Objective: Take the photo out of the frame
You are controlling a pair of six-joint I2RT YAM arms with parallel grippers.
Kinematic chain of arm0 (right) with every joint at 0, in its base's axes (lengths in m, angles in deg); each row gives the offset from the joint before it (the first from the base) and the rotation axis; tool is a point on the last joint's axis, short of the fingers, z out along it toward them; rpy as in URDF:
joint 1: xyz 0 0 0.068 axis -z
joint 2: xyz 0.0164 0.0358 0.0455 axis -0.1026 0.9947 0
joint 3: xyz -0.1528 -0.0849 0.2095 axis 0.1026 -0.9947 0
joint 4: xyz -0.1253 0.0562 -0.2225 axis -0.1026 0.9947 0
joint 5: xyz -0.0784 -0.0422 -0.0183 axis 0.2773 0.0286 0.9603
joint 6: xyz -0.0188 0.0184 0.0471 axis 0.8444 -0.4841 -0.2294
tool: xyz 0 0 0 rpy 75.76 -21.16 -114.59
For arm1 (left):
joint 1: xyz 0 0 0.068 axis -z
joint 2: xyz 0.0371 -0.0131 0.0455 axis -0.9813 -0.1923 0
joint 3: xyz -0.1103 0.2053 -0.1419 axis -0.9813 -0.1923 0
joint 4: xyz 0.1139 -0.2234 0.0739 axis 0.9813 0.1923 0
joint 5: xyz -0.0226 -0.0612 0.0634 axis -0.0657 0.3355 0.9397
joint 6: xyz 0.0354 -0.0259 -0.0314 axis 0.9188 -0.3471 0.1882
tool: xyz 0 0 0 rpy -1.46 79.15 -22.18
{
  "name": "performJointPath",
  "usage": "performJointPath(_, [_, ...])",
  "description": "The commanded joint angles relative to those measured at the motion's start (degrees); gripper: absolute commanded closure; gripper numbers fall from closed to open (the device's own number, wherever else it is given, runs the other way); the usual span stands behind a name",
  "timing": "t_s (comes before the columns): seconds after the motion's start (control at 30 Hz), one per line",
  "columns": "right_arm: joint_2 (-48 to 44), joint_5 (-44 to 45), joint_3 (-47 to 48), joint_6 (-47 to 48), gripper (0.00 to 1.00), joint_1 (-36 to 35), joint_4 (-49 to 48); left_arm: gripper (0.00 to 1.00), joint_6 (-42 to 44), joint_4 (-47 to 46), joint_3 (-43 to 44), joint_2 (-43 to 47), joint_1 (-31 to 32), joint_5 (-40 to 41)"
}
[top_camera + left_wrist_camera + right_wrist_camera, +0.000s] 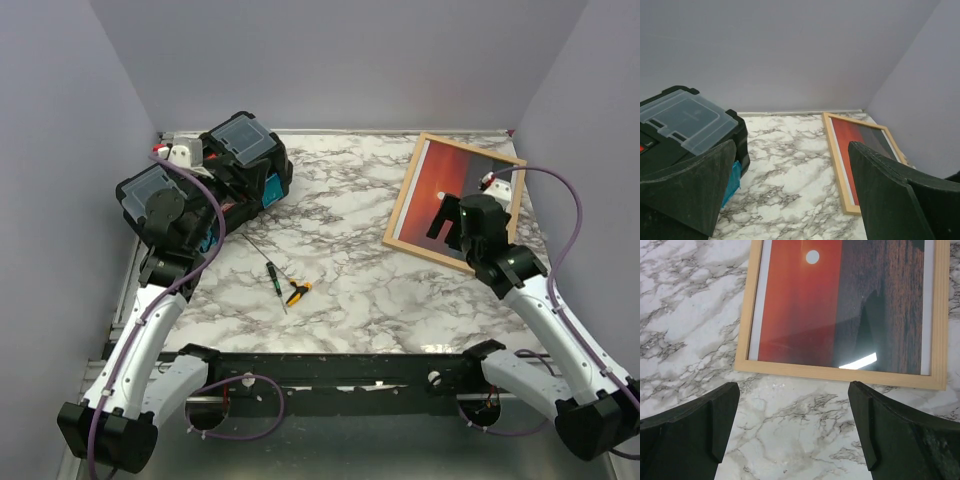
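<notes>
The frame (404,192) is thin light wood and lies flat at the back right of the marble table. The photo (447,172), a red-orange sunset with a pale sun, sits inside it under a glossy pane. My right gripper (446,222) hovers over the frame's near part, open and empty. In the right wrist view the frame's wooden edge (840,372) and the photo (800,305) lie just beyond the open right gripper (794,410). My left gripper (200,215) is open and empty at the left, over the toolbox. In the left wrist view the left gripper (790,175) faces the far-off frame (836,160) and photo (846,142).
A black toolbox (215,175) with clear lid compartments and teal parts stands at the back left, also in the left wrist view (685,120). A green-handled screwdriver (272,275) and a small orange-yellow tool (298,292) lie near the table's middle. Grey walls enclose the table.
</notes>
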Motion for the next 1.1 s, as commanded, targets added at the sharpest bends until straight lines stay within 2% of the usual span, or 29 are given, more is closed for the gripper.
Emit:
performJointPath(0.0, [2.95, -0.51, -0.82, 1.24, 0.00, 0.20, -4.58, 0.01, -1.26, -2.48, 1.46, -1.71, 1.64, -5.14])
performJointPath(0.1, [4.27, 0.28, -1.99, -0.94, 0.00, 0.23, -9.01, 0.01, -1.28, -1.77, 2.11, -3.10, 3.30, -6.21])
performJointPath(0.17, [5.27, -4.84, -2.55, 2.08, 0.00, 0.21, -11.39, 0.02, -1.62, -1.09, 2.97, -4.37, 4.20, -7.95])
performJointPath(0.27, [9.27, -5.34, -2.38, 1.18, 0.00, 0.20, -11.44, 0.03, -2.05, -0.42, 4.13, -6.43, 5.43, -11.61])
performJointPath(0.33, [13.03, -8.91, -2.30, 4.31, 0.00, 0.20, -12.43, 0.04, -2.69, -0.24, 4.58, -7.59, 6.15, -13.40])
performJointPath(0.5, [26.11, -11.18, 1.61, 7.88, 0.00, 0.21, -11.99, 0.04, -4.70, -0.01, 5.32, -10.17, 7.74, -16.06])
performJointPath(0.73, [37.83, -13.41, 6.39, 0.73, 0.09, -1.56, -14.42, 0.06, -6.72, 4.60, 8.70, -14.73, 8.24, -18.96])
performJointPath(0.9, [42.50, -9.00, 7.53, 9.40, 0.09, -7.62, -17.45, 0.07, -6.79, 7.85, 11.06, -18.13, 8.41, -20.84])
performJointPath(1.07, [44.62, -9.67, 6.91, 22.51, 0.19, -7.84, -18.82, 0.09, -8.02, 6.78, 11.29, -19.53, 8.67, -23.84])
